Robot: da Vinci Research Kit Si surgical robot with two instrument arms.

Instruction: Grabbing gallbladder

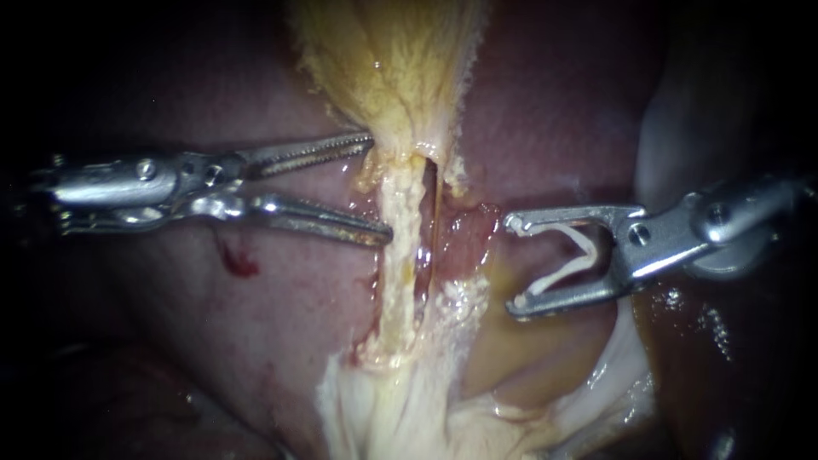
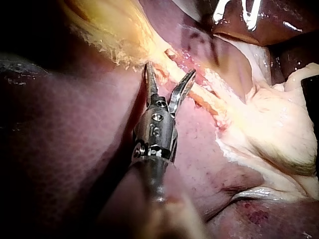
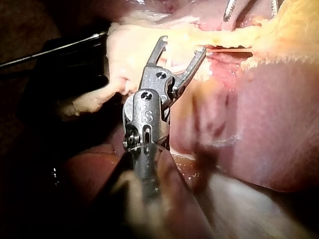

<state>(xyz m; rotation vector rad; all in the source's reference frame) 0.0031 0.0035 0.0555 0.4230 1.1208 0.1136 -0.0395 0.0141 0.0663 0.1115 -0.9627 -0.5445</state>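
The yellow gallbladder (image 1: 392, 60) hangs at the top centre and narrows into a pale tube (image 1: 399, 255) running down over the liver (image 1: 213, 341). My left instrument (image 1: 379, 186) comes in from the left with its toothed jaws open. Their tips straddle the left edge of the narrowing, right where gallbladder meets tube, and grip nothing. The left wrist view shows the same open jaws (image 2: 169, 72) just short of the tube (image 2: 204, 97). My right instrument (image 1: 515, 264) waits to the right of the tube. Its jaws stand wide apart and carry a white V-shaped clip (image 1: 571, 255).
Pale fatty tissue (image 1: 400, 409) spreads below the tube. A small red spot (image 1: 240, 262) marks the liver under the left instrument. A raw pink pocket (image 1: 464, 238) lies between the tube and the right jaws. A dark rod (image 3: 55, 50) crosses beside the right instrument.
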